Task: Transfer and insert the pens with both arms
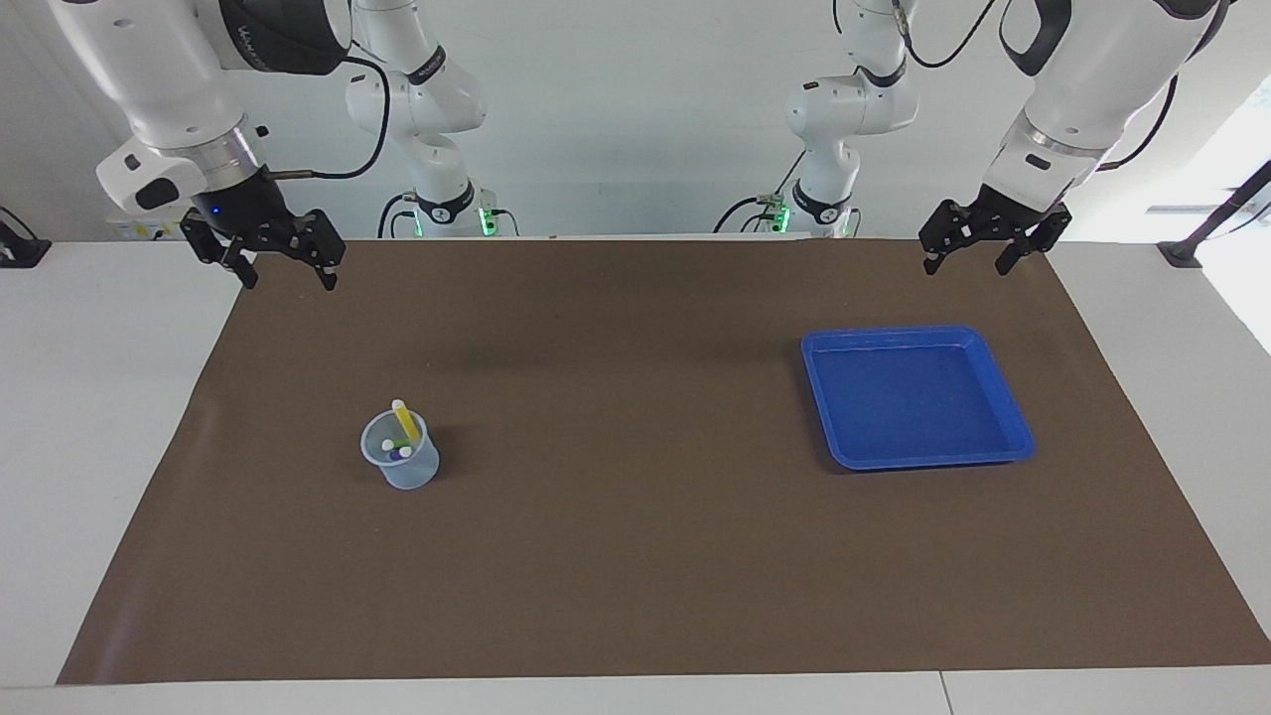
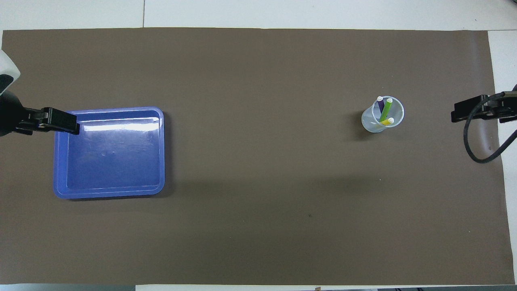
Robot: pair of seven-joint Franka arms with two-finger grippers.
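Clear plastic cup [image 1: 400,452] is holding all three pens [image 1: 401,431] toward the right arm's edge; blue tray [image 1: 1008,402] is lying empty. Left gripper [image 1: 982,251] and right gripper [image 1: 285,268] are hanging spread, suggesting completion.

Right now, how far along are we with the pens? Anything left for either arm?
It looks finished. The yellow pen, green pen and purple pen all stand in the clear cup; the blue tray holds nothing. Nothing is in hand: the left gripper and right gripper hang open above the mat's edge nearest the robots. No pen lies loose.
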